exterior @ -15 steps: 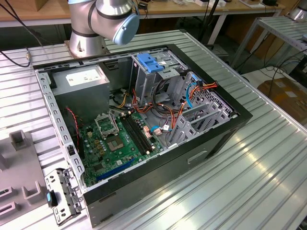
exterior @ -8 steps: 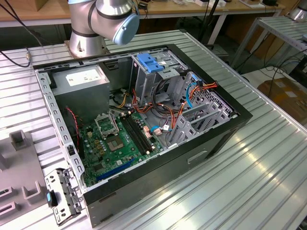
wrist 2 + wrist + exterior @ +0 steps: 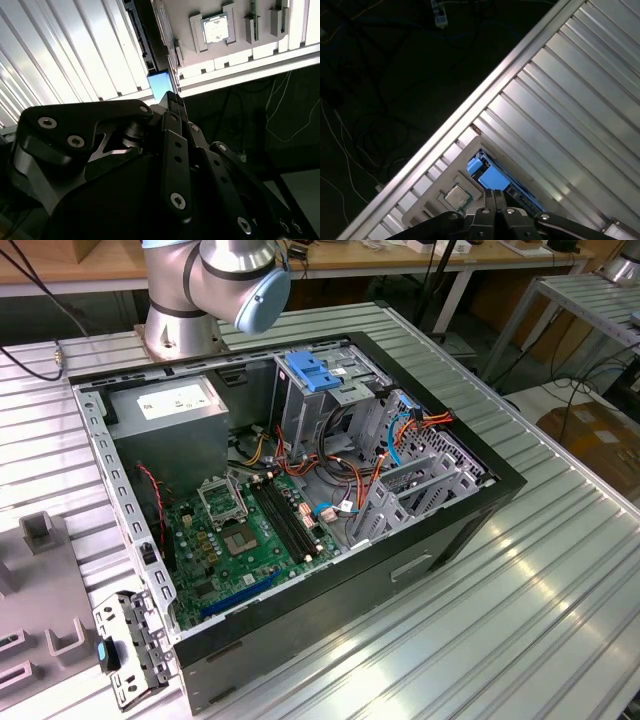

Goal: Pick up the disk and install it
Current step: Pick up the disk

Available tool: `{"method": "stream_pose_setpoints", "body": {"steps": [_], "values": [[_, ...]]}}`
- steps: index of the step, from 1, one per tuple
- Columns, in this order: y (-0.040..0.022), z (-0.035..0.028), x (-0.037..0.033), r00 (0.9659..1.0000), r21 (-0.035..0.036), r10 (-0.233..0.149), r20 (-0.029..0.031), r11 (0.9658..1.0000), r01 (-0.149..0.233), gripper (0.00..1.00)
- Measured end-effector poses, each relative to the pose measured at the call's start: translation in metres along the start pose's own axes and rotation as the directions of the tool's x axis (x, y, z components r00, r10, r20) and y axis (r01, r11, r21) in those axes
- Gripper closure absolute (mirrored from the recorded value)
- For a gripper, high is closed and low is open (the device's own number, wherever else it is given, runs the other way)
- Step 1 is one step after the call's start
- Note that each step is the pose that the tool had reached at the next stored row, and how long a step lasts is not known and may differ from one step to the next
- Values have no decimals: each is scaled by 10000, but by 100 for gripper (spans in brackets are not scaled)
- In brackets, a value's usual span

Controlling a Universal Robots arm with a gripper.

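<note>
Your gripper (image 3: 495, 194) hangs over the edge of the grey tray (image 3: 451, 172). In both wrist views its fingers (image 3: 175, 165) are drawn together to a narrow point, and you can see nothing clamped between them.

The disk (image 3: 494, 177) sits just past the tips. Its blue rail and a dark strip run along the tray's side, between the tray and the ribbed metal table (image 3: 570, 110). From these views you cannot tell whether the tips touch the blue rail.

A square chip (image 3: 456, 196) rests in a pocket of the tray, near the disk. The tray lies close to the table's edge, with dark floor and loose cables beyond it.

In the exterior view you have the tray at the exterior view's left, and the open computer case (image 3: 460, 530) lies on its side on the table just beside it. Inside the case, the green board (image 3: 250, 540) is on the side nearest the tray. The power box (image 3: 165, 405) and the drive cage (image 3: 330, 400) with its blue latch (image 3: 312, 373) sit farther from it.

A silver piece (image 3: 128, 640) with a blue tab lies between the tray and the case's near corner. You cannot be sure from that view that it is the disk. The arm's base (image 3: 185, 320) stands beyond the case from the tray.
</note>
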State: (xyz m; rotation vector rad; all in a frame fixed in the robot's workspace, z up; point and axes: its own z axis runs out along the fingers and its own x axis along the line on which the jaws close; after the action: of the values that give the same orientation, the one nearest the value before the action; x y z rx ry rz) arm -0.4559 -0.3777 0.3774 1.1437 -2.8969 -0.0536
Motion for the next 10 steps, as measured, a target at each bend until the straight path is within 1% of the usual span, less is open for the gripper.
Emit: {"method": "stream_pose_setpoints", "body": {"steps": [1,2,3,4,5,6,8,10], "values": [[1,3,-2,10000,9,-45,-9,10000,45,89],[1,11,-4,9999,34,-138,-31,9999,138,89],[0,17,-4,9995,54,-305,-45,9995,305,89],[1,26,-5,9979,70,-638,-54,9979,639,89],[0,37,-5,9954,92,-960,-52,9953,960,89],[1,45,-5,9927,129,-1203,-39,9926,1204,89],[0,55,-6,9892,177,-1466,-16,9890,1466,89],[0,64,-6,9849,225,-1729,3,9847,1729,89]]}}
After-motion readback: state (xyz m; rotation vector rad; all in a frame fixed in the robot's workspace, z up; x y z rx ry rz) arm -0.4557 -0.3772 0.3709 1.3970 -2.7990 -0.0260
